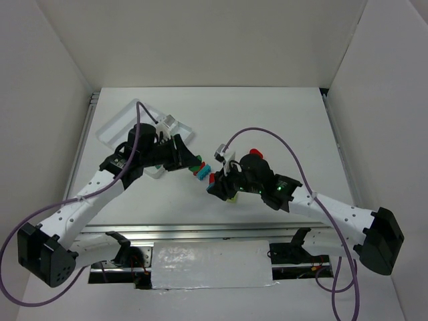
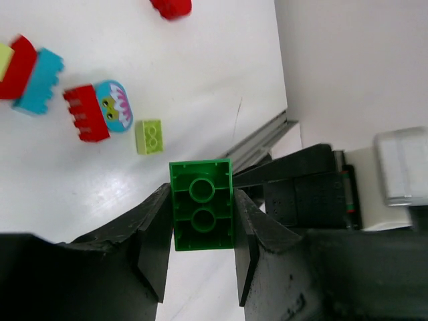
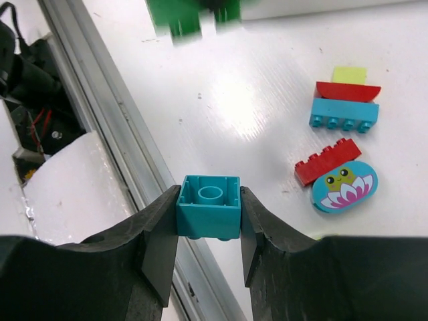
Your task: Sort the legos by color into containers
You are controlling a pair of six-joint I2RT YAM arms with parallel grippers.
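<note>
The left jaws clamp a green brick (image 2: 202, 214) near the white tray (image 1: 115, 126). Between the arms, a red brick (image 2: 85, 114), a yellow-green brick (image 2: 148, 136) and other pieces lie loose on the tabletop (image 1: 274, 114). The right jaws pinch a teal brick (image 3: 208, 207) above it.

White arms (image 1: 90, 197), black joints (image 1: 384, 237), purple cables (image 1: 257, 130)

Before you: green brick (image 2: 202, 212), teal brick (image 3: 208, 208), red brick (image 3: 323, 162), and a teal oval piece (image 3: 344, 187) printed with a frog on pink-white petals.
</note>
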